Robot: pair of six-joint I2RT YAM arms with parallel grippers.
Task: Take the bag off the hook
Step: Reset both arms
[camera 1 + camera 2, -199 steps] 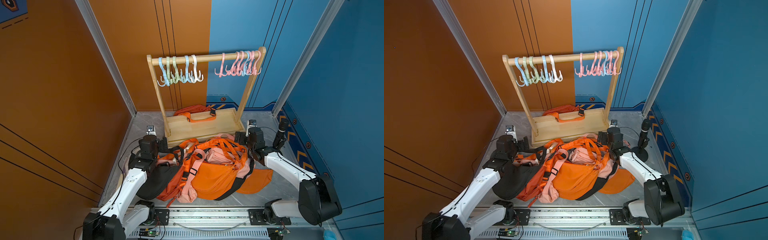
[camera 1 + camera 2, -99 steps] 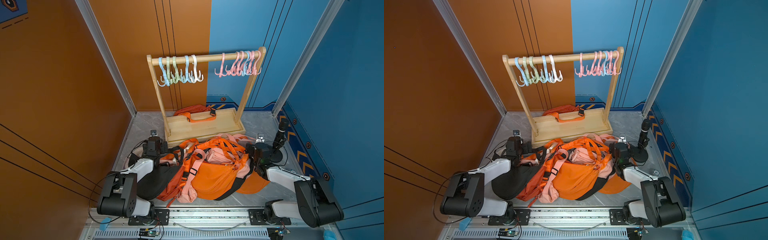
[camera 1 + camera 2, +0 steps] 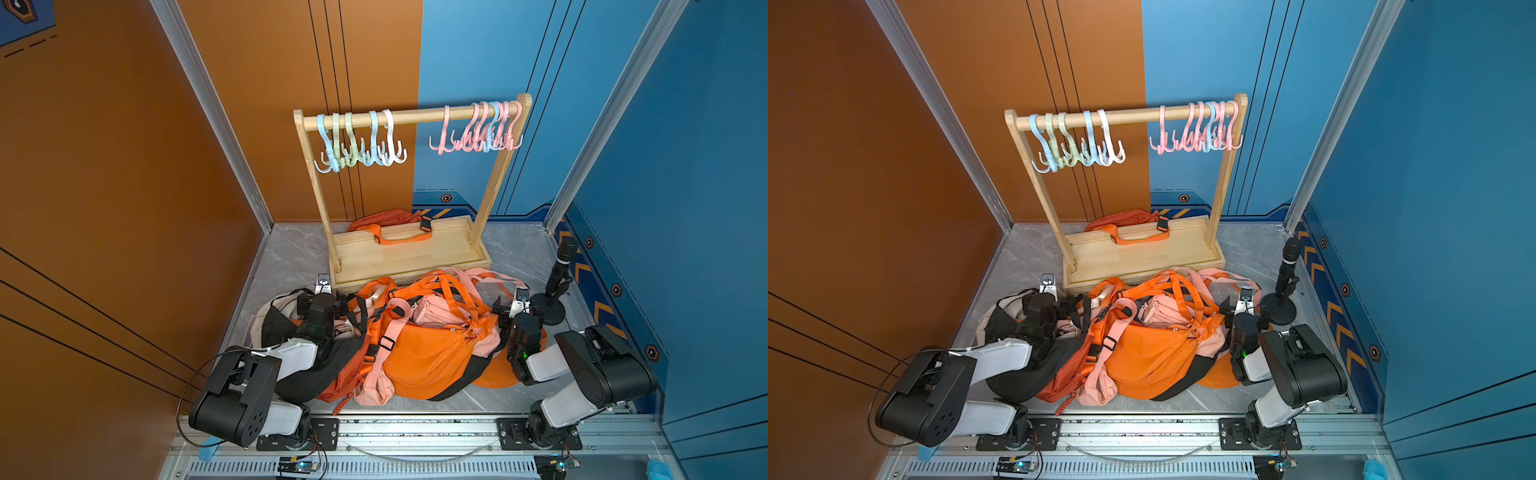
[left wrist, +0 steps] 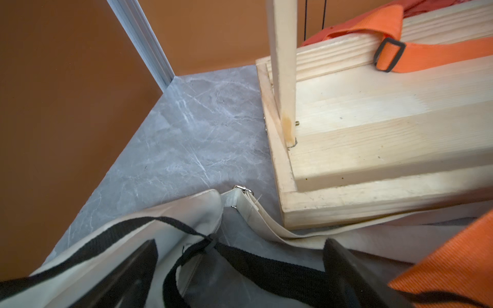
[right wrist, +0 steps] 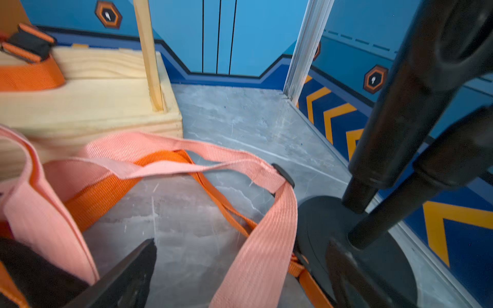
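Layout entry:
- Pale wooden hanging rack point(image 3: 415, 262) is standing at the far middle of the grey marble-patterned tabletop point(image 3: 286, 257).
- Five pastel plastic hooks point(image 3: 357, 141) are hanging bunched at the left end of its top rail. A cluster of pink and blue plastic hooks point(image 3: 482, 129) is hanging at the right end.
- Flat orange fabric bag point(image 3: 384, 217) is lying behind the rack's base, with its strap point(image 3: 405, 240) trailing onto the base board.
- Heap of orange and pink fabric bags point(image 3: 432, 349) is lying just near of the base, with straps reaching the base's near edge.
- Black-and-cream fabric bag point(image 3: 307, 384) is lying against the heap's left side.
- Black microphone stand point(image 3: 559, 270) is standing right of the heap, beside the right wall.
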